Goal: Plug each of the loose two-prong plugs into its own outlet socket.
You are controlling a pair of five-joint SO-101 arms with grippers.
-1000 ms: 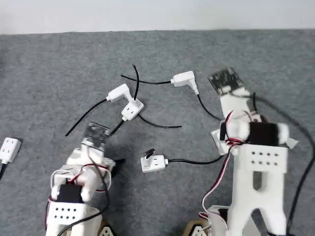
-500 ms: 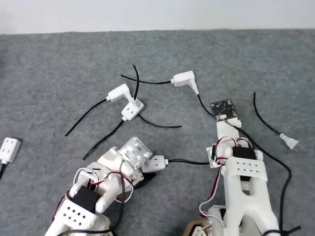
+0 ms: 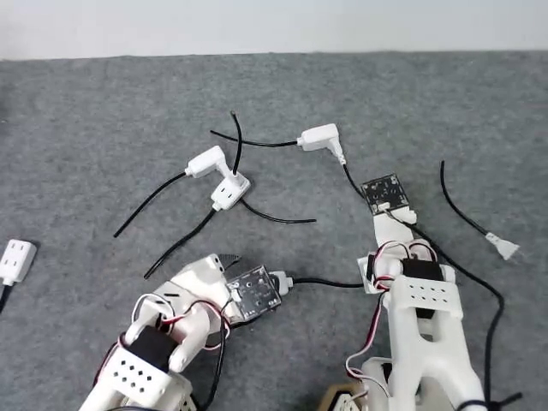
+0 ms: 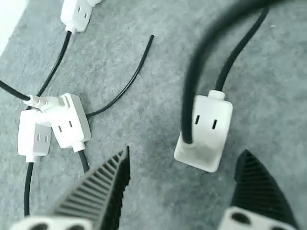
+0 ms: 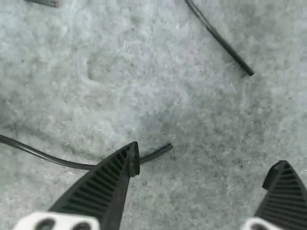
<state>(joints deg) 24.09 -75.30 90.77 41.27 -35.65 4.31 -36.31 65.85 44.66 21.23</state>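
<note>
Centre socket point(image 3: 279, 280) apparently half hidden

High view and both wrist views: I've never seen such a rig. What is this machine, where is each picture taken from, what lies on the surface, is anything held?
Two robot arms stand side by side on a grey carpet. The high view looks down from a fixed camera; each wrist view looks out past that arm's two-fingered gripper. The left gripper hangs open over a white socket on a black cord. The right gripper is open above carpet and a cord end. More white plugs and sockets lie scattered, including a loose plug beside the right arm. Nothing is held.
</note>
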